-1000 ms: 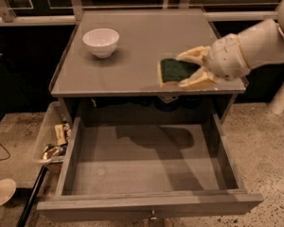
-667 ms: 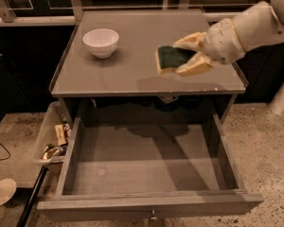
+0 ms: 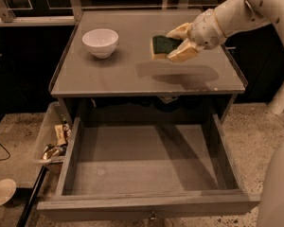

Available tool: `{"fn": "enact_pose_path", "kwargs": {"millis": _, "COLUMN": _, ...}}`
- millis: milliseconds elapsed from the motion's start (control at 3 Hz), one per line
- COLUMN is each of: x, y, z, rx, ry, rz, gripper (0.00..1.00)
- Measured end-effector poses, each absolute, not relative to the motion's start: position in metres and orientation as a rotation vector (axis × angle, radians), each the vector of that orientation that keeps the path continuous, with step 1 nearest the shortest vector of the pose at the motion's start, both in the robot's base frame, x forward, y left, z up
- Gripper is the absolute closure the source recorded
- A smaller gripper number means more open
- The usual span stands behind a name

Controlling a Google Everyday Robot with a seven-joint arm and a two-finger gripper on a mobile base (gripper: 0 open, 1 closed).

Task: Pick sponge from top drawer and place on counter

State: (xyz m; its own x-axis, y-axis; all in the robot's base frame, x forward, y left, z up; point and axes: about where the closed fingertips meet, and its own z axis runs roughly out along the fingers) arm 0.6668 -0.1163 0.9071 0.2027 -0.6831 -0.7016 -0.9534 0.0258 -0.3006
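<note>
My gripper (image 3: pixel 173 45) is shut on the sponge (image 3: pixel 161 46), a dark green pad with a yellow edge. It holds the sponge a little above the right half of the grey counter (image 3: pixel 132 74), and a shadow lies on the top below it. The arm reaches in from the upper right. The top drawer (image 3: pixel 146 167) is pulled fully open below the counter and its inside is bare. Its small knob (image 3: pixel 153 216) shows at the bottom edge.
A white bowl (image 3: pixel 100 42) stands on the counter's back left. A clear plastic bin of clutter (image 3: pixel 54 136) sits on the floor left of the drawer. A white dish (image 3: pixel 2 191) lies on the floor at the lower left. The robot's white body (image 3: pixel 277 183) fills the right edge.
My gripper has carried the sponge up and back from the counter's front right edge to above its right half, further in over the top.
</note>
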Motion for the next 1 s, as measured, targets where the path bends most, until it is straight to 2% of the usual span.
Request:
{"fn": "enact_pose_path", "kwargs": {"millis": 333, "x": 0.691, "y": -0.132, "z": 0.899, "rx": -1.608, "ry": 1.652, "rz": 0.404, "gripper": 1.0}}
{"fn": "enact_pose_path", "kwargs": {"millis": 1000, "x": 0.712, "y": -0.131, "z": 0.861, "rx": -1.538, "ry": 1.757, "rz": 0.429, "gripper": 1.0}}
